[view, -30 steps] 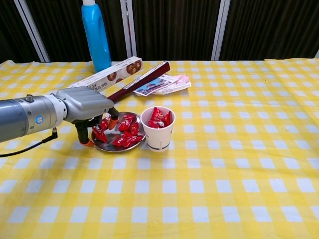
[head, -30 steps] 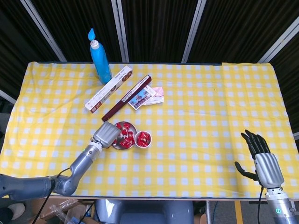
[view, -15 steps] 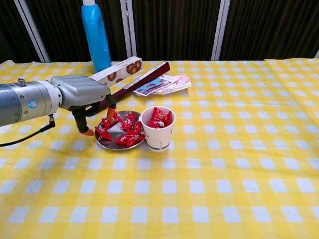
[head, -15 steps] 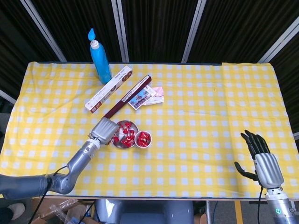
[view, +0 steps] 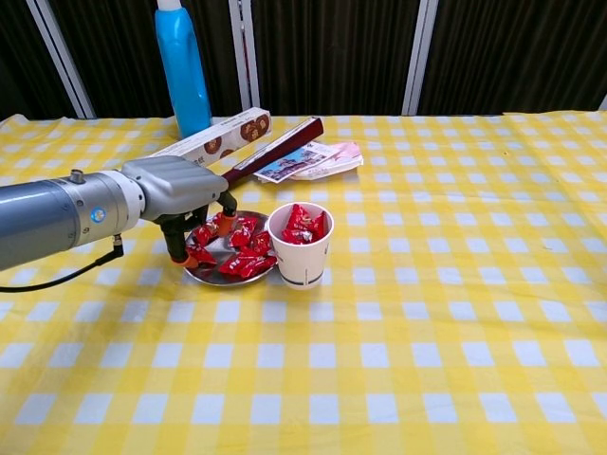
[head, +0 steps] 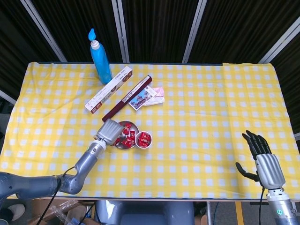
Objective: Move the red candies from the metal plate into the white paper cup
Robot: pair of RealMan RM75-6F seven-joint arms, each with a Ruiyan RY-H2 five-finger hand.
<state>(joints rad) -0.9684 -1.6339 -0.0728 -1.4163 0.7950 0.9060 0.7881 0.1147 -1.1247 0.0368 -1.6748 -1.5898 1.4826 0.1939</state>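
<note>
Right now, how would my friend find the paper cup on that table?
Look at the yellow checked tablecloth, near its middle, in front of the tall blue bottle. Beside the metal plate stands the white paper cup, the only upright white thing, with red candies heaped inside.

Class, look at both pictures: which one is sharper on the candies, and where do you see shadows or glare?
Chest view: the red candies and white paper cup are sharp, with soft shadow under the left robot hand and no strong glare on the metal plate. Head view: everything is small, the candies blur into a red patch, and the lighting is even across the yellow checked tablecloth.
</note>
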